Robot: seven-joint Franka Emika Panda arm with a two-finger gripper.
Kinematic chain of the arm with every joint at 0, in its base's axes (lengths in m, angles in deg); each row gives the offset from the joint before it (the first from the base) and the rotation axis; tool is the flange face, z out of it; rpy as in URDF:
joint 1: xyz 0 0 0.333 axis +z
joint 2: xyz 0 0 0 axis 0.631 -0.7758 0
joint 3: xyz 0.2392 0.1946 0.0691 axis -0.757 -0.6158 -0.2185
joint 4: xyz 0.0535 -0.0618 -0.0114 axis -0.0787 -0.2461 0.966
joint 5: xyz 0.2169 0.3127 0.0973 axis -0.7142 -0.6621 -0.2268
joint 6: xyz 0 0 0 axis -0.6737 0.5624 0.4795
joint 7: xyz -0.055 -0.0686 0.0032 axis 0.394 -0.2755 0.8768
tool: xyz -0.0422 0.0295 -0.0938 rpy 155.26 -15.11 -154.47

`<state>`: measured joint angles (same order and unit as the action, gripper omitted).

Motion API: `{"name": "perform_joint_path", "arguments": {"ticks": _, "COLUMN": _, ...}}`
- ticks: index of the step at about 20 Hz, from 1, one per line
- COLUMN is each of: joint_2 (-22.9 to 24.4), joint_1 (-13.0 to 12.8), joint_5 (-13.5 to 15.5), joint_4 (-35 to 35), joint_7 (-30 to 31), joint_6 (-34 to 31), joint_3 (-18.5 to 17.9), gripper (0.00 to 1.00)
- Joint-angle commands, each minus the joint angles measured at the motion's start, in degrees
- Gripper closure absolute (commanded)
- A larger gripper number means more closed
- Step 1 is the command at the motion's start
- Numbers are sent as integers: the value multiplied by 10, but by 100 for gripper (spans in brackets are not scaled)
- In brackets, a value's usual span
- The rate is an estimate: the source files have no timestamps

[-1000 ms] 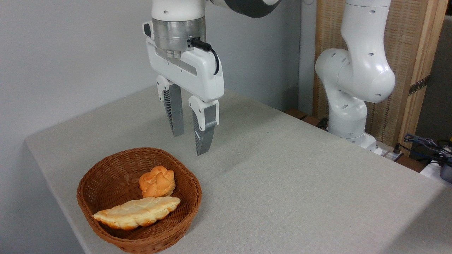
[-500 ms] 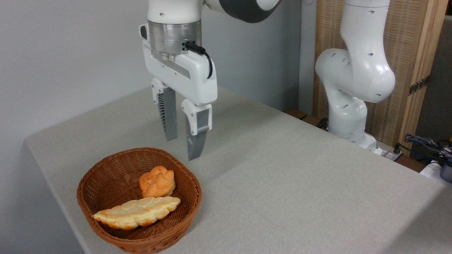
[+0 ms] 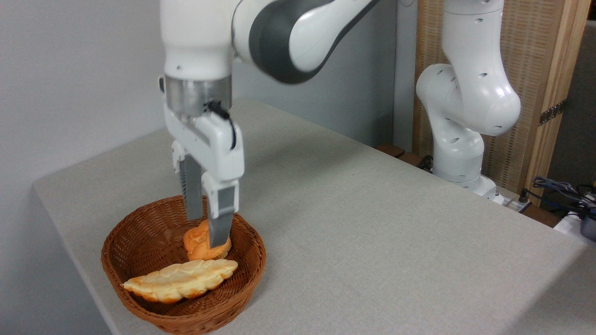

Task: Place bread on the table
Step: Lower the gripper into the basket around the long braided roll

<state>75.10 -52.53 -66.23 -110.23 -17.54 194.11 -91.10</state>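
Over at the left end of the table (image 3: 372,232), near its front corner, sits a brown wicker basket (image 3: 139,246). Along the basket's near side lies the bread (image 3: 181,280), the long braided loaf, pale with golden edges, resting flat, apart from the fingers. Just behind it, touching or nearly so, sits a small round orange bun (image 3: 198,244). The gripper (image 3: 205,232) comes down above the basket, its two grey fingers (image 3: 220,223) parted with a wide gap between them, tips toward the bun; whether they are still above it or actually press it I cannot tell from where I stand. Nothing is lifted. Further right, the grey speckled tabletop stretches bare to the arm's white base (image 3: 458,163) at the far edge, with a wooden slatted panel (image 3: 535,60) behind it and some cables (image 3: 558,190) at the far right. I can make out no lettering or labels anywhere.
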Motion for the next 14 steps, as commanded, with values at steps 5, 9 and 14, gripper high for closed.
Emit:
{"name": "perform_joint_path", "arguments": {"ticks": 5, "joint_2": -68, "joint_1": 0, "joint_5": -6, "joint_4": 9, "joint_7": -8, "joint_6": 79, "joint_3": 10, "gripper": 0}}
{"name": "perform_joint_path", "arguments": {"ticks": 9, "joint_2": -92, "joint_1": 0, "joint_5": -7, "joint_4": 9, "joint_7": -10, "joint_6": 110, "joint_3": 15, "gripper": 0}}
{"name": "perform_joint_path", "arguments": {"ticks": 14, "joint_2": -118, "joint_1": 0, "joint_5": -8, "joint_4": 9, "joint_7": -12, "joint_6": 136, "joint_3": 15, "gripper": 0}}
